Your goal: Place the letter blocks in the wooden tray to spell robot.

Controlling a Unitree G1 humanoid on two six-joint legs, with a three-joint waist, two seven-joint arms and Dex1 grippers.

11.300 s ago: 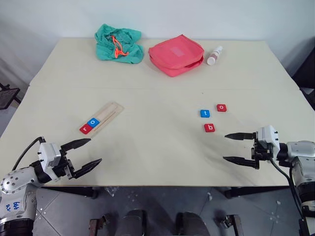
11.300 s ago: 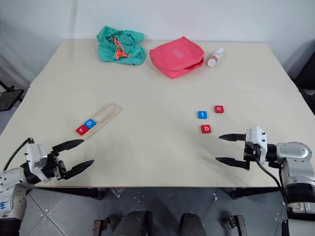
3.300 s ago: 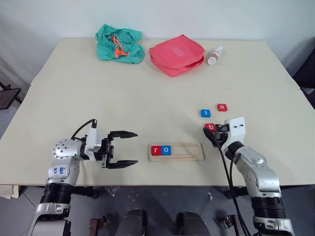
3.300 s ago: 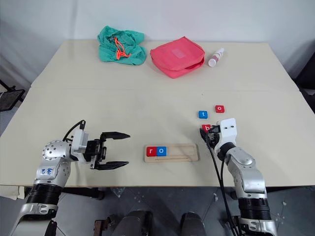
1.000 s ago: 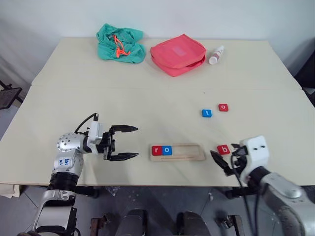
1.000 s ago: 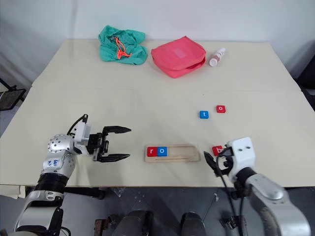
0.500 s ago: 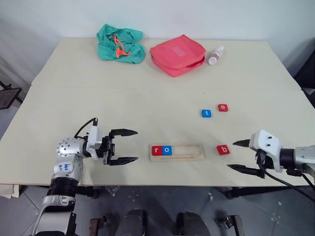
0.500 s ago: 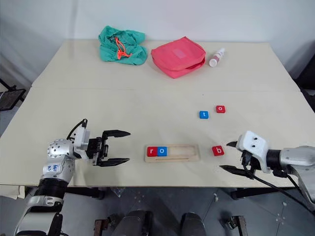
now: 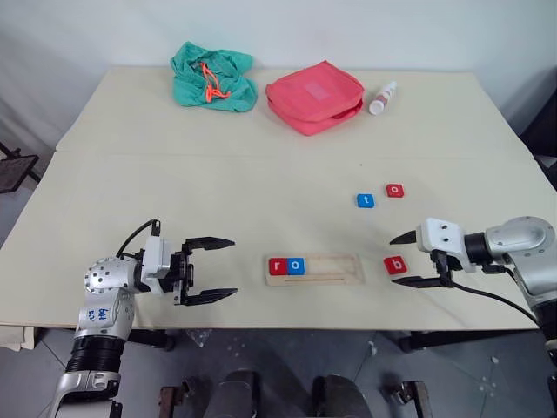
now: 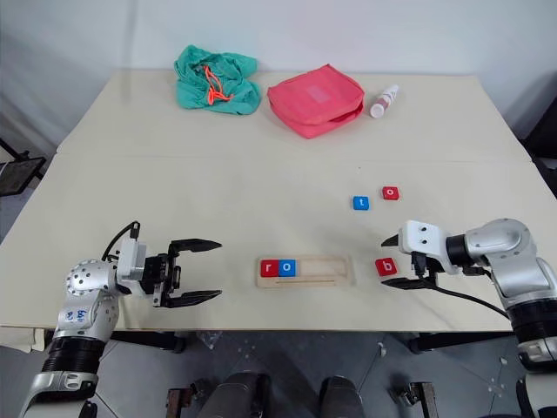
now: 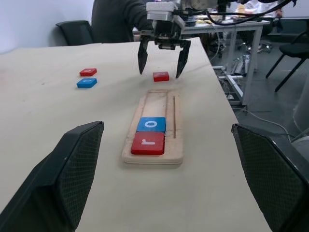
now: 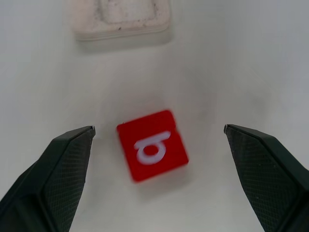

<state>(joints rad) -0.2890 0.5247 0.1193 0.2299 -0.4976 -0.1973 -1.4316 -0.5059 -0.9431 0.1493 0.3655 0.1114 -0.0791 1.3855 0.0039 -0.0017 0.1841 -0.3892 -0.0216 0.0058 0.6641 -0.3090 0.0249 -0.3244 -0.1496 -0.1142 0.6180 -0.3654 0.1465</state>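
From the left eye view, the wooden tray (image 9: 313, 268) is lying near the bench's (image 9: 261, 187) front edge, carrying the red r block (image 9: 278, 266) and blue o block (image 9: 296, 266) at its left end, the rest of its groove standing bare. The red b block (image 9: 395, 265) is sitting just off the tray's right end, between the spread fingers of the open right hand (image 9: 409, 259). The blue t block (image 9: 365, 200) and red o block (image 9: 395, 190) are lying side by side farther back, well apart from the tray. The left hand (image 9: 213, 270) is hovering open left of the tray, with bare bench between them. In the left wrist view, the tray is running lengthwise away toward the right hand. In the right wrist view, the b block is resting flat, touching neither finger, just short of the tray's end.
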